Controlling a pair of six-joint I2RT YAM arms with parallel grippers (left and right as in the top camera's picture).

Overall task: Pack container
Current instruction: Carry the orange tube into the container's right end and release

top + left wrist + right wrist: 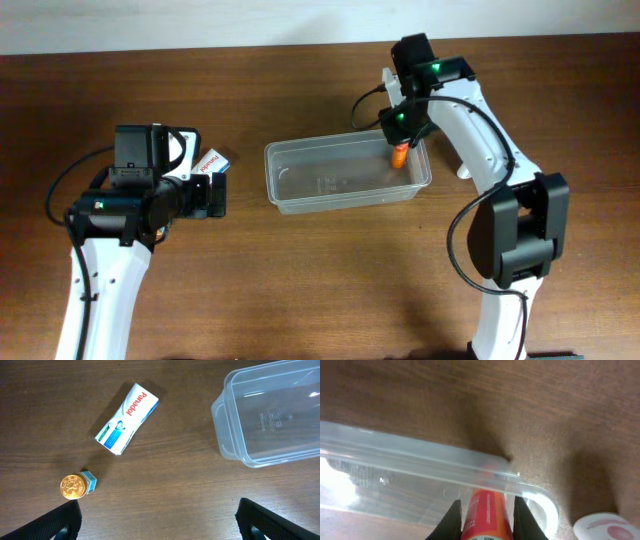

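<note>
The clear plastic container (345,175) sits mid-table; it also shows in the left wrist view (270,415) and the right wrist view (420,462). My right gripper (400,148) is over its right end, shut on an orange-red bottle (486,515) that reaches down inside the bin. My left gripper (157,520) is open and empty, left of the container. A white and blue Panadol box (127,419) and a small gold-capped bottle (76,485) lie on the table in front of it.
A white round object (605,527) lies on the table just right of the container, also seen overhead (463,172). The wooden table's far edge runs along the top of the overhead view.
</note>
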